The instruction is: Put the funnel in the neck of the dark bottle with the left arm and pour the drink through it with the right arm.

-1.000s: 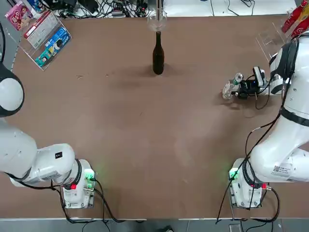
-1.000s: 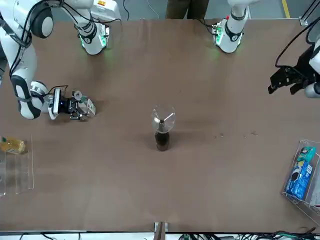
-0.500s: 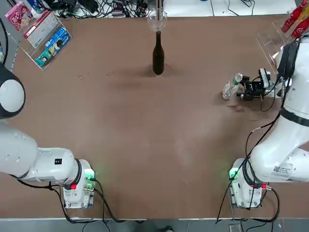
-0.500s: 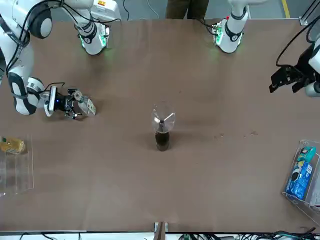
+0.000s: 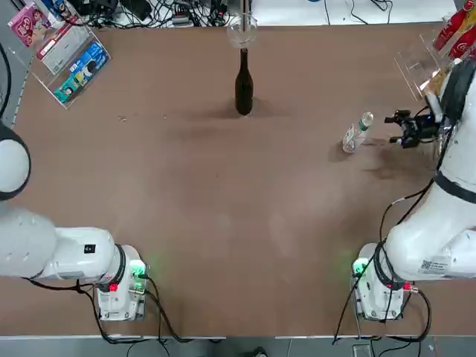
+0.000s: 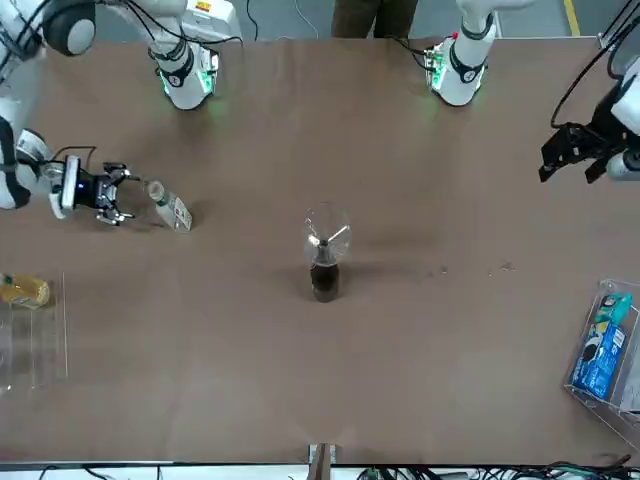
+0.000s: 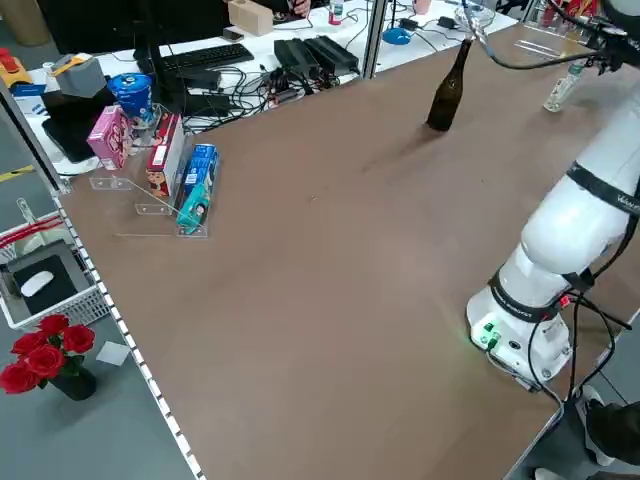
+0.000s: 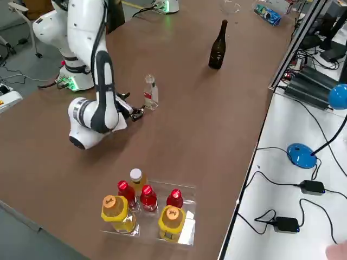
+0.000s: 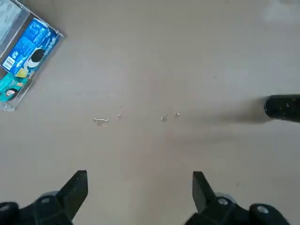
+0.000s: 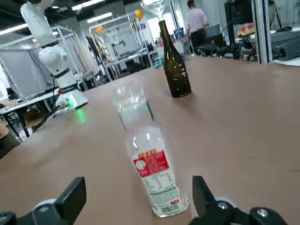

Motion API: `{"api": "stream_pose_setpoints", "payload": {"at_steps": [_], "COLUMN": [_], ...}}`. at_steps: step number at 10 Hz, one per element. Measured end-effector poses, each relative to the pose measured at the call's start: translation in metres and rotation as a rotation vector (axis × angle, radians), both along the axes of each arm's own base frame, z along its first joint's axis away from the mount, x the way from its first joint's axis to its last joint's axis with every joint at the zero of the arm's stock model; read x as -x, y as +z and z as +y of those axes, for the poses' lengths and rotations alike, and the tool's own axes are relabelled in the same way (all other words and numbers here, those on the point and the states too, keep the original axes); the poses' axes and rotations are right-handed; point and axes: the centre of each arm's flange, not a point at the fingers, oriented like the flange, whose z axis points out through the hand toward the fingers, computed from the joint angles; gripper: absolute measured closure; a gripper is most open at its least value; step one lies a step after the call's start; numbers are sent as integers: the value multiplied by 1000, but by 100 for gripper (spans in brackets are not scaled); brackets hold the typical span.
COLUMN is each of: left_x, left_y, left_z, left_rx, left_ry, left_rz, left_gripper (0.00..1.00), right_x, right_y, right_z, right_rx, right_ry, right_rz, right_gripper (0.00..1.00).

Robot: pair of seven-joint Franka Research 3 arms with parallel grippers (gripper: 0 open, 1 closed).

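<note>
Dark bottle (image 5: 243, 85): was found upright at the far middle of the surface (image 5: 223, 208), well apart from both arms. Funnel (image 6: 326, 231): was seen seated in the bottle's neck, its wide rim uppermost; the first step was judged complete.

Drink (image 5: 355, 132): a small clear plastic bottle, was recorded standing upright on the surface at the robot's right, uncapped as far as could be told from the right wrist view. It was held by nothing. Whether liquid had already been passed through the funnel could not be told; the bottle looked largely empty, so the pour was judged probably done and the bottle set back down.

Right gripper (image 5: 396, 129): was found level, just beside the drink but apart from it, fingers (image 10: 75, 194) spread wide and empty, with the drink seen between and beyond them.

Left gripper (image 6: 572, 155): was recorded raised over bare surface at the robot's left, far from the dark bottle, fingers (image 9: 77, 187) spread wide and holding nothing.

Also noted: boxed goods in a clear stand (image 5: 71, 56) at the far left corner; bottles in a clear tray (image 8: 146, 211) at the right edge.
</note>
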Motion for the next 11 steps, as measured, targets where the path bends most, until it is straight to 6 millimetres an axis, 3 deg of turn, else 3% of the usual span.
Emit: {"api": "stream_pose_setpoints", "payload": {"at_steps": [2, 5, 7, 9, 11], "left_x": [6, 3, -4, -12, -15], "left_y": [3, 4, 2, -2, -4], "left_z": [2, 3, 4, 4, 4], "left_rx": [-1, 1, 3, 5, 5], "left_ry": [6, 8, 9, 9, 9], "left_rz": [-9, -21, -18, -13, -9], "left_gripper": [2, 2, 2, 2, 2], "right_x": [-25, -40, -52, -66, -80], "right_y": [78, 193, 252, 311, 345], "right_z": [-19, -23, -15, 7, 32], "right_rx": [143, 333, 470, 585, 682], "right_ry": [-9, -63, -111, -188, -278], "right_rz": [118, 294, 411, 505, 616], "right_gripper": [0, 0, 0, 0, 0]}}
